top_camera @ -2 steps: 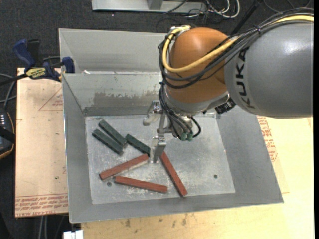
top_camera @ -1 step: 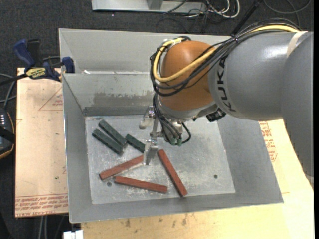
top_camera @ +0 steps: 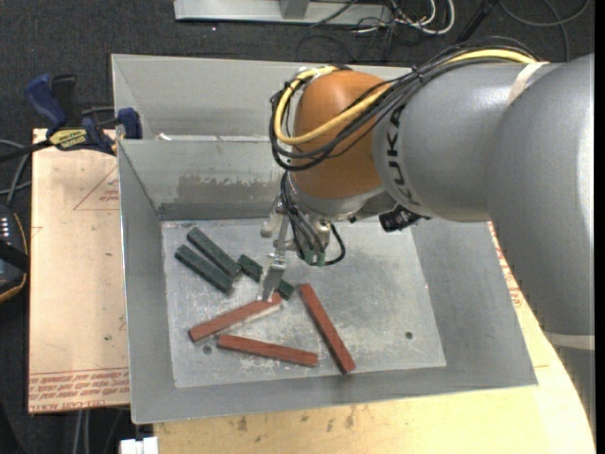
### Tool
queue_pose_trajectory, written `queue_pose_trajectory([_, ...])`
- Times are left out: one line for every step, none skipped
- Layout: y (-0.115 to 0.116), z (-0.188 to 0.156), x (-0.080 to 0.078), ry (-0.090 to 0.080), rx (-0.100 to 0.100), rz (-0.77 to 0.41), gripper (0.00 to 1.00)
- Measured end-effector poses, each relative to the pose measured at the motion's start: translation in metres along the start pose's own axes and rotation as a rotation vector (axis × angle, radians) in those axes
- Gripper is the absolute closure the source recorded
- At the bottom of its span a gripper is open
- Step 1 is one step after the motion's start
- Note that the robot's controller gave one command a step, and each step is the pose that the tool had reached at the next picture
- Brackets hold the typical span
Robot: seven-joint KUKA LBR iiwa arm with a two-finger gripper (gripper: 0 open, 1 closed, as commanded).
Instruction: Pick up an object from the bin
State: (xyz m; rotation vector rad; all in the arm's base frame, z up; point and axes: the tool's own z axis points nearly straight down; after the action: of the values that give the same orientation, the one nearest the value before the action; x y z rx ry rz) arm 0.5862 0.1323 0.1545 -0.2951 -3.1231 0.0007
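My gripper [top_camera: 274,282] hangs low in the middle of the bin, below the arm's orange cover. Its tip is at the upper right end of a red-brown stick [top_camera: 232,321] that lies slanted on the bin floor. A small dark green block [top_camera: 285,290] sits right beside the tip, and another small dark green block [top_camera: 250,268] lies just to its left. A second red-brown stick [top_camera: 328,329] runs diagonally down to the right from under the gripper. I see nothing held by the gripper.
Two long dark green bars [top_camera: 206,257] lie side by side at the left of the bin floor. A third red-brown stick [top_camera: 267,350] lies near the front. The arm's bulk covers the back right of the bin.
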Motion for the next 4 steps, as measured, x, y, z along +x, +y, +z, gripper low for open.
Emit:
queue_pose_trajectory([0.002, -0.002, -0.018, -0.008, -0.003, 0.027, 0.0])
queue_pose_trajectory([-0.001, 0.055, -0.013, -0.01, -0.005, 0.087, 0.0])
queue_pose_trajectory([0.009, 0.075, -0.03, -0.03, -0.014, 0.12, 1.0])
queue_pose_trajectory([0.009, 0.075, -0.03, -0.03, -0.014, 0.12, 1.0])
